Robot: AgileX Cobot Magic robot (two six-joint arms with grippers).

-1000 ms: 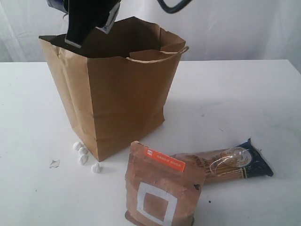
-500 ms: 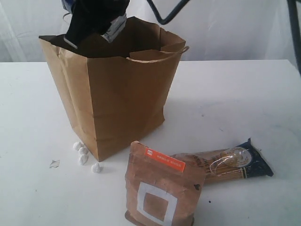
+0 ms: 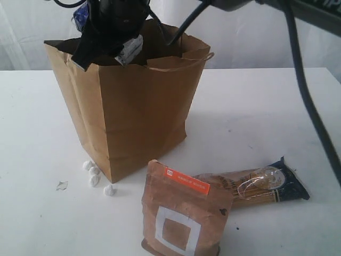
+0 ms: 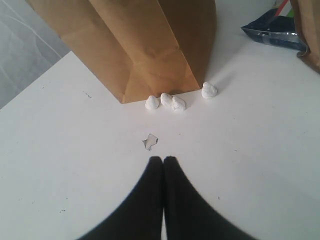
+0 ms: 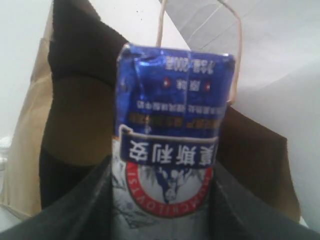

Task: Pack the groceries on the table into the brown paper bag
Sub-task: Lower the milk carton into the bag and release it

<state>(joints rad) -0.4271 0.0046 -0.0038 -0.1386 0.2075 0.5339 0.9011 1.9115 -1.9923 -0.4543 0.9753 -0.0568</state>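
The brown paper bag (image 3: pixel 138 112) stands open on the table (image 3: pixel 266 106). My right gripper (image 3: pixel 106 40) is shut on the small blue-white packet (image 5: pixel 172 110) and holds it at the bag's mouth (image 5: pixel 75 115), partly below the rim. The brown pouch with a white square (image 3: pixel 184 213) stands at the front. Behind the pouch lies the blue-ended spaghetti pack (image 3: pixel 256 186). My left gripper (image 4: pixel 163 161) is shut and empty, low over the table in front of the bag's base (image 4: pixel 145 45). The exterior view does not show it.
Several small white crumbs (image 4: pixel 172 102) lie against the bag's bottom edge, also seen from outside (image 3: pixel 95 176). A small torn scrap (image 4: pixel 149 141) lies just ahead of my left fingertips. The right arm's black cable (image 3: pixel 309 106) hangs across the right side.
My right gripper has come down with the packet into the bag's mouth. The right arm and its cable have swung into the exterior view. The left gripper has not moved.
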